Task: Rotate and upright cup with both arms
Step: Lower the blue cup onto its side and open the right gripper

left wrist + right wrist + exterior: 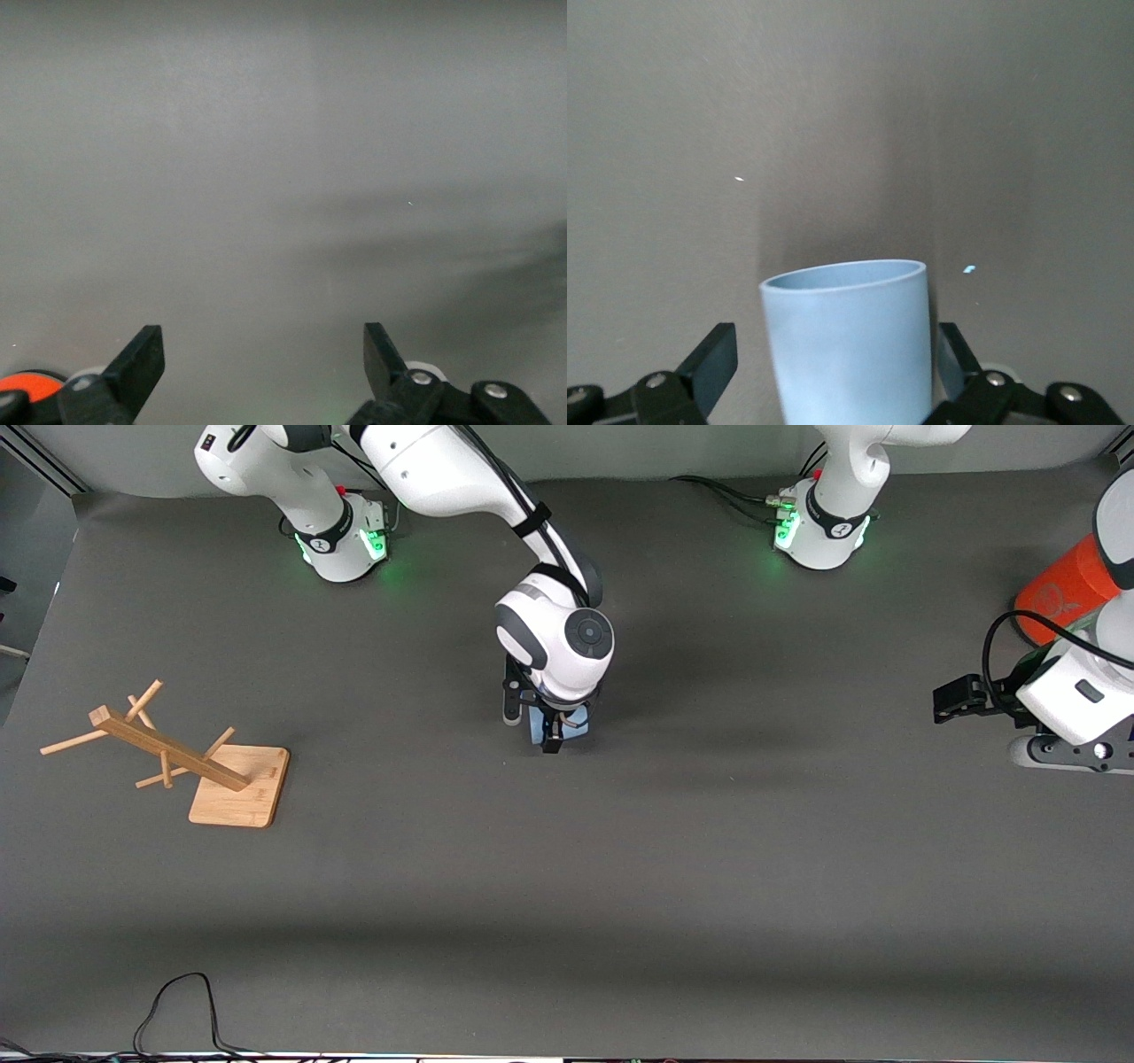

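- Smooth light-blue plastic cup (850, 341), slightly tapered, lies on its side between the right gripper's (833, 376) spread fingers, released.
- Right arm reaches down mid-table.
- Left gripper (261, 363) waits, fingers apart, beside the orange canister (1063, 589).

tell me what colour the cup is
Plain light blue cup, no pattern; it shows best in the right wrist view.

The dark grey table (709, 886) carries the blue cup (571, 726), a wooden rack (190, 766) and an orange canister (1063, 589).

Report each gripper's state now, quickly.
Left gripper: open, holding nothing, waiting beside the orange canister.
Right gripper: open around the cup lying on its side.
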